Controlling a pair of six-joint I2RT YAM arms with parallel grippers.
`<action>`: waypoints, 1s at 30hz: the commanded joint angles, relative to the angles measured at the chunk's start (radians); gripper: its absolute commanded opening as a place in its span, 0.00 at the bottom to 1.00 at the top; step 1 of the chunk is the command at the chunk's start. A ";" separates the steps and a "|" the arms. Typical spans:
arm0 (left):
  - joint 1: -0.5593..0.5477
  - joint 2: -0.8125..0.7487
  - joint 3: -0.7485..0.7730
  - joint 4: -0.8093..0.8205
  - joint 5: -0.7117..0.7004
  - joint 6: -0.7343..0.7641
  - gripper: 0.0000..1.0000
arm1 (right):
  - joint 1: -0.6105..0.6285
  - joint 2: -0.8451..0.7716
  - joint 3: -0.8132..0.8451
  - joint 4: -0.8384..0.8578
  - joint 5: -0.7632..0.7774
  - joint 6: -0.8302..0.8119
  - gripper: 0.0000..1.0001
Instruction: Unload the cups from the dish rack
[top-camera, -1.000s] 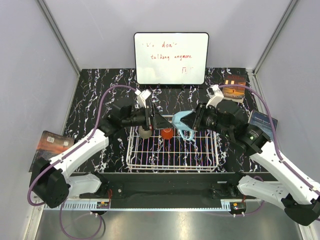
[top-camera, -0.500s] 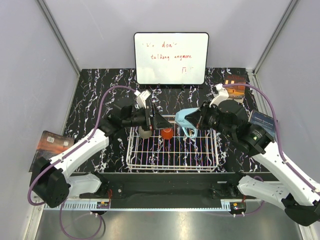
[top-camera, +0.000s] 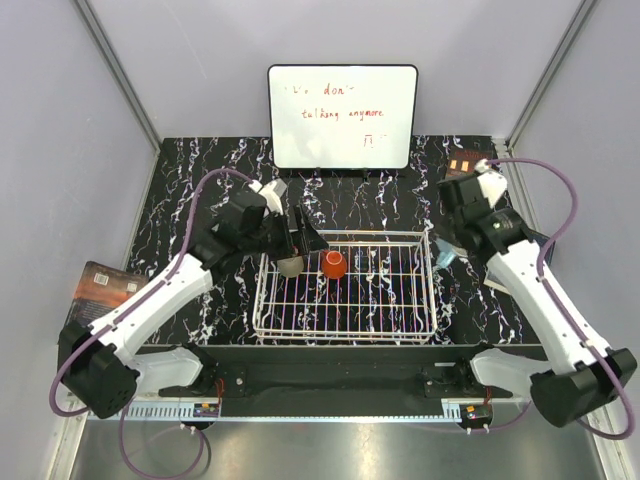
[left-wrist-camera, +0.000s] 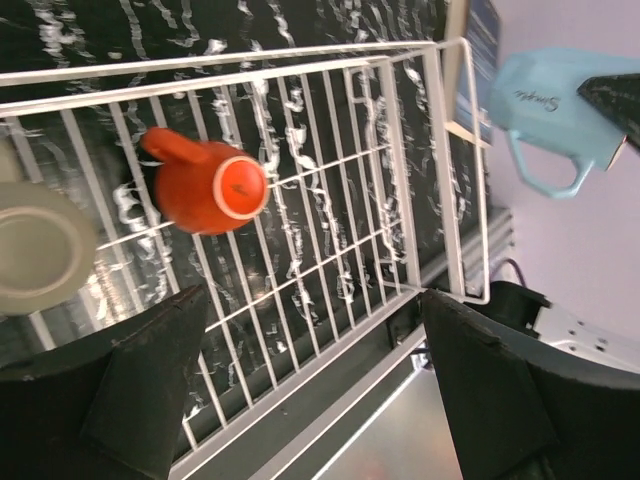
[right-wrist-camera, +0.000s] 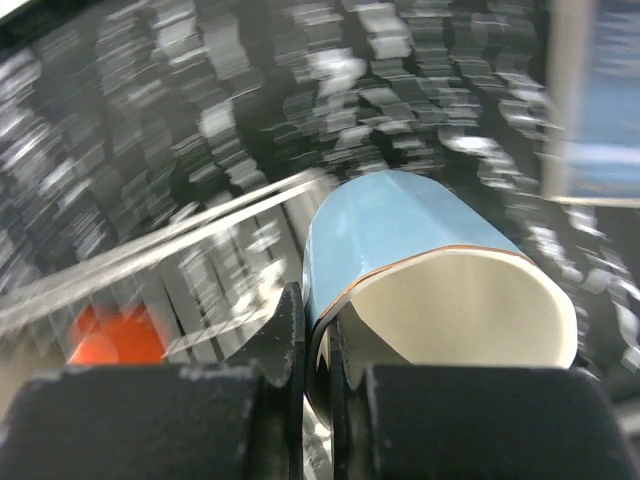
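The desk (top-camera: 180, 200) carries the dish rack (top-camera: 350, 300). Just outside the rack's right wall, the right claw (right-wrist-camera: 318, 340) is clenched on the rim of the light blue handled mug (right-wrist-camera: 420, 240). That view is smeared, so the mug seems tilted and off the desk. It should be levelled, lowered onto bare desk apart from the rack, and released only once its base rests flat. The left claw (left-wrist-camera: 310, 300) is spread and empty above 2 cups in the rack's far-left corner: small grey-brown cup (left-wrist-camera: 35, 245) and small red-orange cup (left-wrist-camera: 215, 190).
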 joint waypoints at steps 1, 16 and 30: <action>0.004 -0.064 0.062 -0.096 -0.120 0.045 0.91 | -0.242 0.041 0.056 -0.031 -0.017 0.011 0.00; 0.004 -0.119 0.054 -0.156 -0.133 0.077 0.91 | -0.393 0.421 0.141 0.109 -0.200 -0.014 0.00; 0.004 -0.127 0.024 -0.176 -0.174 0.065 0.91 | -0.424 0.644 0.192 0.116 -0.234 -0.044 0.00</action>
